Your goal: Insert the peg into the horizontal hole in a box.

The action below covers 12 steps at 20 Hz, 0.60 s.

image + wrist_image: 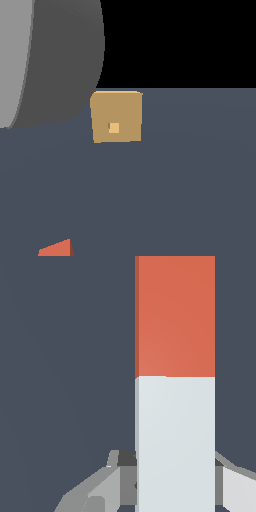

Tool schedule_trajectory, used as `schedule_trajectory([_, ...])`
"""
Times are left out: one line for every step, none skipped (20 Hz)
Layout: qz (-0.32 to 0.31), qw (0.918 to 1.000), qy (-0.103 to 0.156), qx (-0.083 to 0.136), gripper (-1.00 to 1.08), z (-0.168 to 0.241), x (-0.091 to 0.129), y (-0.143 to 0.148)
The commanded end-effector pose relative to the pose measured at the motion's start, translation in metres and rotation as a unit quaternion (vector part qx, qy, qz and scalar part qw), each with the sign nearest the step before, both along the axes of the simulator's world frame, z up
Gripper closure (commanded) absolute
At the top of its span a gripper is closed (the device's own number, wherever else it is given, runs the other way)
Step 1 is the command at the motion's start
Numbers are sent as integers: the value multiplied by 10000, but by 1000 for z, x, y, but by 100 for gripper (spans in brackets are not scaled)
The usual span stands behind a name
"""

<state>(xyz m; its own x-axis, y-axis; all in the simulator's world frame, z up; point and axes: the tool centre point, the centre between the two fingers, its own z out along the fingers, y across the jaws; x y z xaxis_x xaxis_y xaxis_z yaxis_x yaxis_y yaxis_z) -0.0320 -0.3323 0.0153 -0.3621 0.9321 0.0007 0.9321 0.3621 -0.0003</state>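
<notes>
On the dark slate-grey desk, filling the lower part of the exterior view below a black background; items listed by size:

Large grey rounded arm body: occupies the upper corner at the exterior view's left, overlapping the desk's far edge, just beside the box.

Tan, light-brown square box with slightly rounded corners: stands on the desk near its far edge, its face turned toward the camera.

Red-orange square-sectioned peg with a pale whitish end: in the wrist view a long flat-faced bar, red-orange half away from the fingers, whitish half between them. In the exterior view only a red-orange corner shows at the lower edge, well apart from the box.

Grey gripper: fingers lie on either side of the peg's whitish end, touching its sides, clamped on it.

Small lighter yellow-orange square hole: set in the box face, slightly below centre, unoccupied
</notes>
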Motion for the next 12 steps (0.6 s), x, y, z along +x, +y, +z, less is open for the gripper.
schedule_trajectory([-1,10000,-3,-3,108,0,0,0])
schedule_trajectory([-1,10000,-3,-3,108,0,0,0])
schedule_trajectory([-1,10000,-3,-3,108,0,0,0])
schedule_trajectory([-1,10000,-3,-3,108,0,0,0])
schedule_trajectory([-1,10000,-3,-3,108,0,0,0])
schedule_trajectory([0,10000,0,0,108,0,0,0])
schedule_trajectory([0,10000,0,0,108,0,0,0])
schedule_trajectory([-4,10000,0,0,108,0,0,1])
schedule_trajectory([-9,10000,0,0,108,0,0,2])
schedule_trajectory([-15,10000,0,0,108,0,-1,3])
schedule_trajectory([-22,10000,0,0,108,1,-1,5])
schedule_trajectory([-33,10000,0,0,108,1,-1,7])
